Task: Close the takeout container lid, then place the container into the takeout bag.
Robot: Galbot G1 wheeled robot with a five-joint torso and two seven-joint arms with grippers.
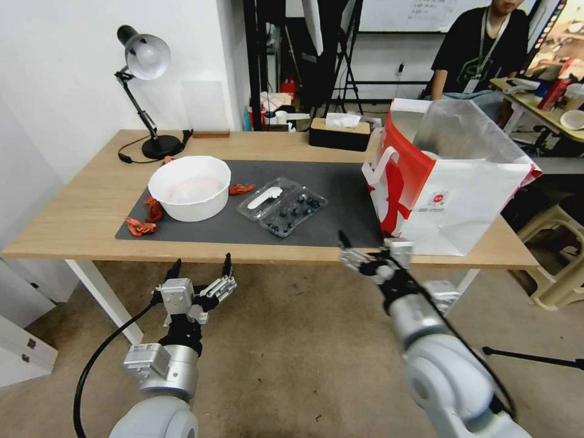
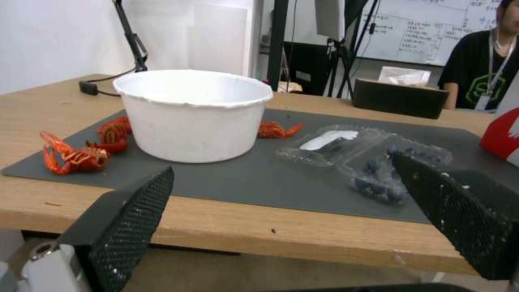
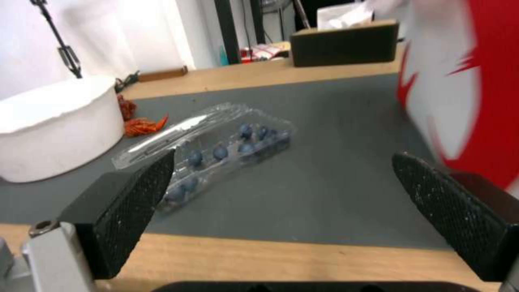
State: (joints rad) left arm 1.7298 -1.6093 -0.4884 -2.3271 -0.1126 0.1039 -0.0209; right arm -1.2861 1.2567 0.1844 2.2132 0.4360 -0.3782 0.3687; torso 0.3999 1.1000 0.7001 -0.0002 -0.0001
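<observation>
Right end effector (image 1: 359,249): released, fingers apart, nothing between them; it hangs at the near edge of the surface (image 1: 85,207), in front of the mat (image 1: 347,194).
Left end effector (image 1: 201,271): released too, fingers wide apart; it waits slightly higher, short of the near edge, in front of the bowl (image 1: 190,187).
Container (image 1: 293,212): it lies open on the mat, between the bowl and the bag (image 1: 450,194), with blueberries in the tray half.
Lid (image 1: 265,198): it lies flat and open, on the bowl side of the tray, with the white sticker facing up; not yet closed.
Bag: it stands open at the right end of the surface, near the container but apart from it.
Key relation: the container lies ahead of the right end effector and a little to its left; its long axis runs diagonally, from near-left to far-right.
Nearer arm: I judge the right one is nearer to the tray half; the lid is on the left arm's side, so it must fold over towards the right.
</observation>
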